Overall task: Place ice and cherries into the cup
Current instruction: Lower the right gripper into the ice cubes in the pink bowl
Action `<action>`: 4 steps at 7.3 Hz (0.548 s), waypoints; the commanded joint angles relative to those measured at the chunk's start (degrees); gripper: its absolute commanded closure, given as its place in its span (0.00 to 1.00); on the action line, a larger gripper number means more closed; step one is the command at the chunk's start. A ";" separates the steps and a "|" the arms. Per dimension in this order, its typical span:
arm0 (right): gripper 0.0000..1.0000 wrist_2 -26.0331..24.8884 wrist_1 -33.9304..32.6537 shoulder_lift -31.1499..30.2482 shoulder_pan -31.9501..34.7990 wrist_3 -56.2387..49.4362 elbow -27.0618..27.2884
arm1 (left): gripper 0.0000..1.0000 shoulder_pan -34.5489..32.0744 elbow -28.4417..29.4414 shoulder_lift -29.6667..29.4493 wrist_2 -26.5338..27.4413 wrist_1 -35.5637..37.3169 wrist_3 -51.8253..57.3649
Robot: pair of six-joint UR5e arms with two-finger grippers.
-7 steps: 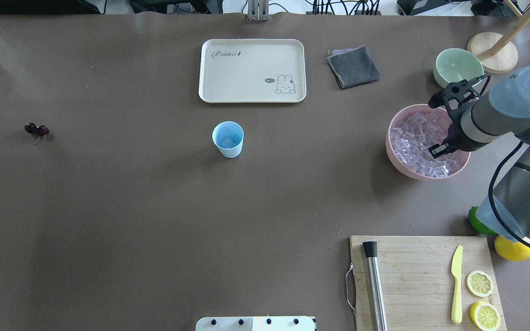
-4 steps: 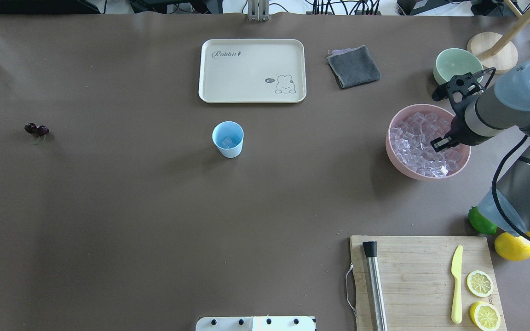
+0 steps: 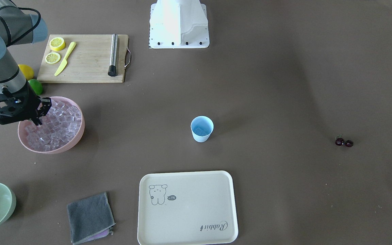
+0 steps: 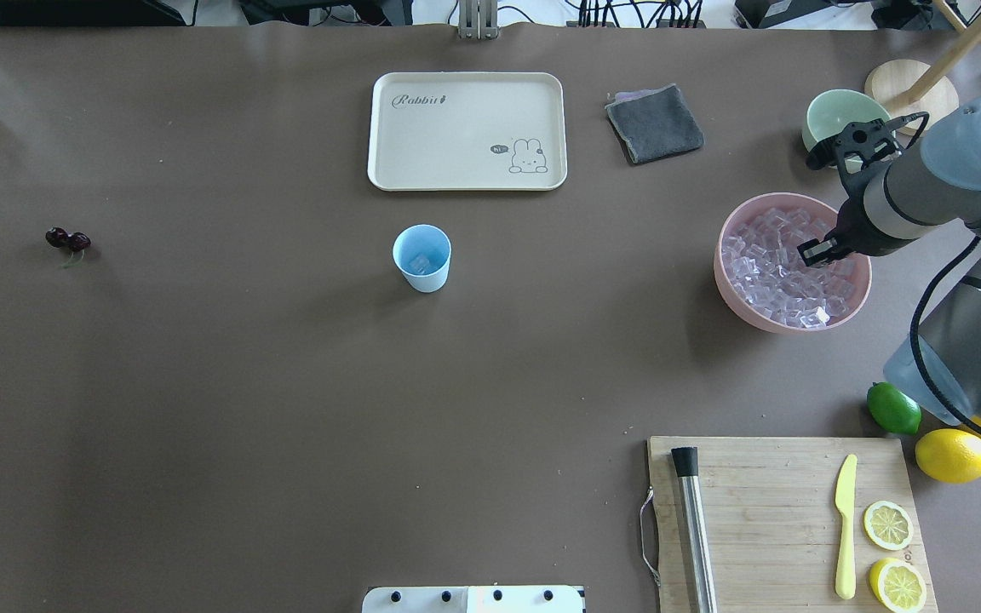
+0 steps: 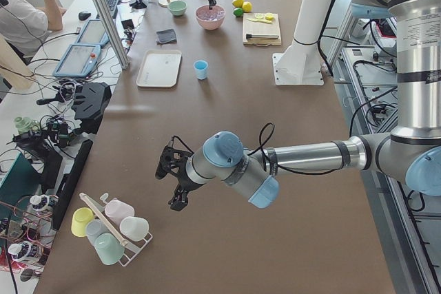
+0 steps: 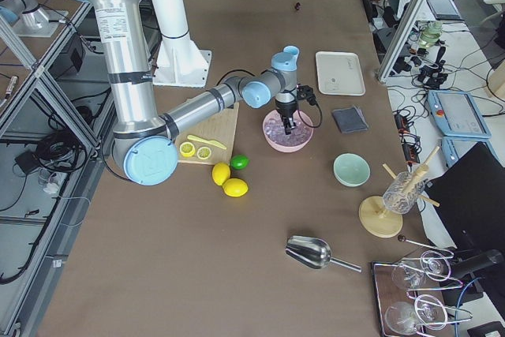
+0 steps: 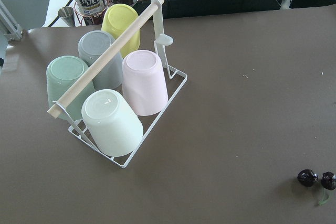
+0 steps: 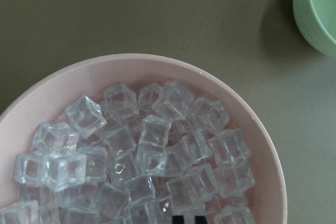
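Note:
The light blue cup (image 4: 421,257) stands mid-table with one ice cube in it, also in the front view (image 3: 201,128). The rest of the ice (image 4: 767,264) fills the pink bowl (image 4: 725,277) at the right. My right gripper (image 4: 817,252) hangs just over the ice, fingertips close together with nothing between them; the right wrist view shows the ice (image 8: 142,150) right below. The cherries (image 4: 67,240) lie at the far left, also in the left wrist view (image 7: 317,179). My left gripper (image 5: 172,184) shows only in the exterior left view, low over the table's end; I cannot tell its state.
A cream tray (image 4: 467,130), a grey cloth (image 4: 654,123) and a pale green bowl (image 4: 835,115) lie at the back. A cutting board (image 4: 763,511) with knife, lemon slices and muddler is front right, beside a lime (image 4: 893,409) and lemon (image 4: 952,455). A cup rack (image 7: 113,93) stands near the cherries.
My right gripper has moved from the near side of the pink bowl toward its far side, staying over the ice. The cup and cherries have not moved.

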 commanded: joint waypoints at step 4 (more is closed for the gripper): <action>0.02 -1.46 0.10 -0.33 -2.08 6.50 -0.52 | 0.02 0.00 0.05 -0.16 0.00 -0.04 0.00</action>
